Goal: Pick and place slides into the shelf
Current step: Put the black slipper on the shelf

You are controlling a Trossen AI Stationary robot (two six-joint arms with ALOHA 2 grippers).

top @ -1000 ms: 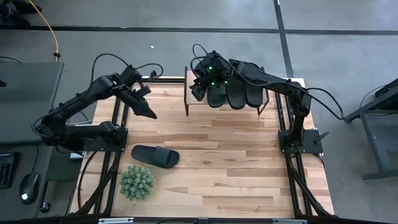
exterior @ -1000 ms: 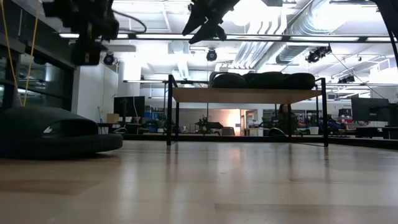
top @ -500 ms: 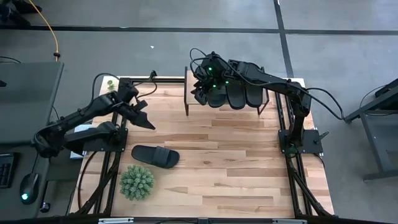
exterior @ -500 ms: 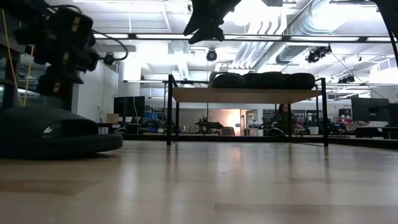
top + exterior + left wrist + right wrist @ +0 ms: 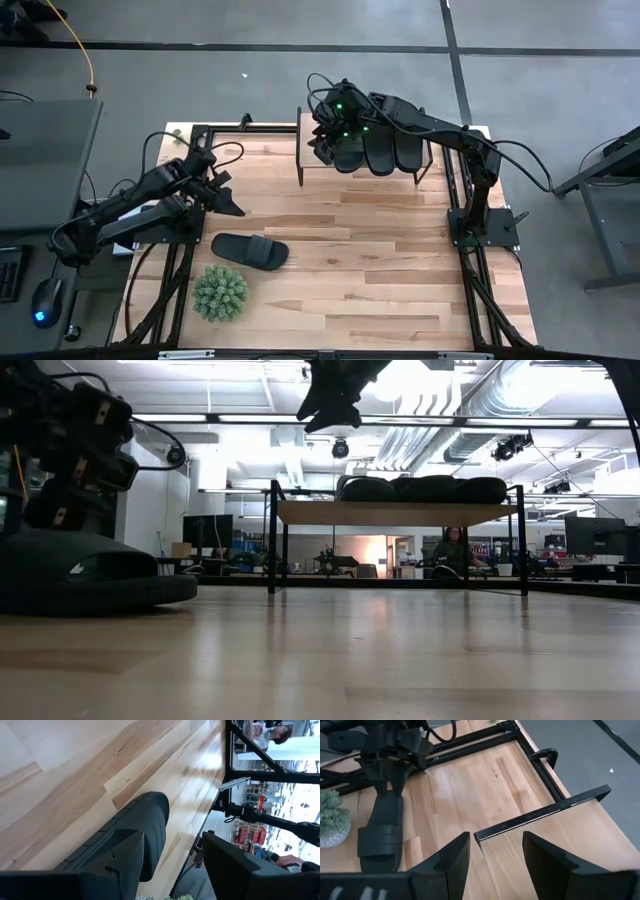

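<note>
One black slide point(image 5: 250, 250) lies sole-down on the wooden table, near its left edge; it also shows in the low view point(image 5: 90, 570) and the left wrist view point(image 5: 135, 827). Three more slides point(image 5: 378, 150) lie side by side on top of the shelf point(image 5: 302, 150) at the table's far edge. My left gripper point(image 5: 233, 208) hovers open just beyond the lone slide's far side, tilted down, with nothing between its fingers point(image 5: 172, 840). My right gripper point(image 5: 318, 150) hangs open and empty above the shelf's left end point(image 5: 495, 840).
A small green potted plant point(image 5: 220, 292) stands near the table's front left corner, close to the lone slide. Black frame rails point(image 5: 190, 250) run along both table sides. Bare wood point(image 5: 380, 260) spans the middle and right. A person point(image 5: 460, 545) sits in the room behind.
My left gripper has come down and drawn back toward the table's near left, closer to the slide on the table, rolling its wrist as it went. It has stayed open. The slide has not moved, and my right gripper has kept its place over the shelf.
</note>
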